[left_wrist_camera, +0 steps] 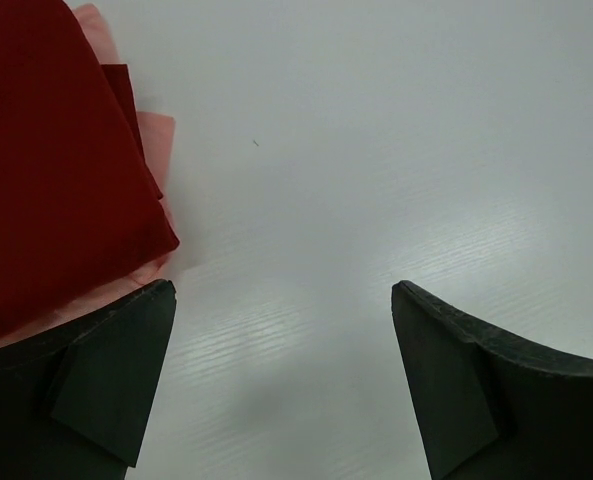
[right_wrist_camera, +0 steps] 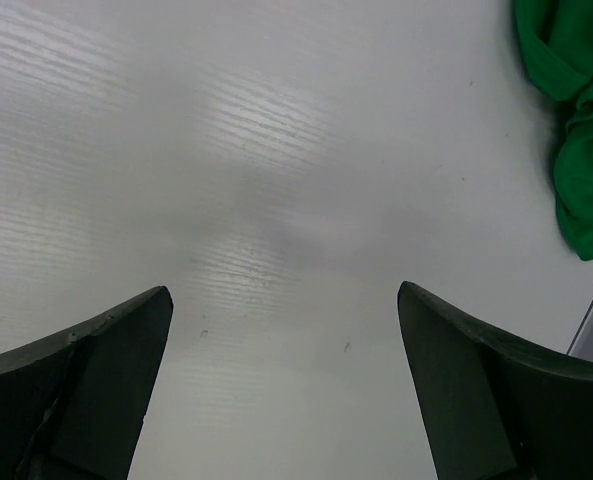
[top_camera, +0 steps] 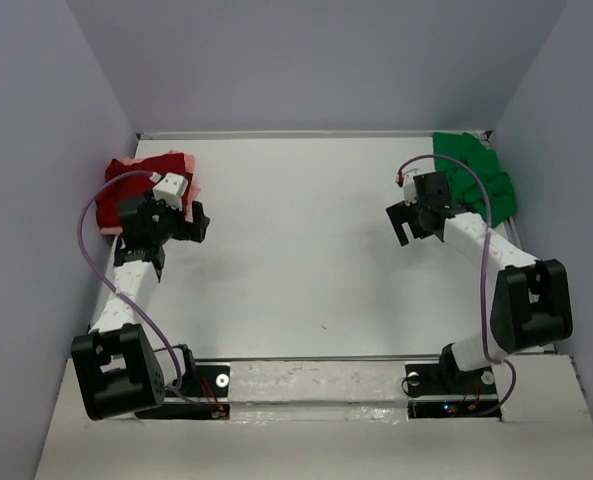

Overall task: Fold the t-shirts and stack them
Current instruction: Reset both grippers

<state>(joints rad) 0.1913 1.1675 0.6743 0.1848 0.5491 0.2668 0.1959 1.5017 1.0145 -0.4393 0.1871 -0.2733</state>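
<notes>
Pale grey walls close round three sides of the white counter [top_camera: 306,260], and a purple cable [top_camera: 84,235] loops off each arm.

At the counter's far left corner the dark red t-shirt [left_wrist_camera: 56,170] lies flat and folded on top of the salmon pink t-shirt [left_wrist_camera: 156,135], whose edges show past it. The pair's long side runs roughly along the counter's left edge.

The left tool [left_wrist_camera: 284,290] hangs just beside this pile towards the counter's middle. Its jaws are spread wide and grip nothing, with bare counter showing between them.

At the counter's far right corner the bright green t-shirt [top_camera: 476,175] sits in a crumpled heap stretched along the right edge. Which way its neck points cannot be told.

The right tool [right_wrist_camera: 284,292] hangs near the heap on its middle-of-counter side. It too is spread wide, with nothing held and bare counter beneath.
</notes>
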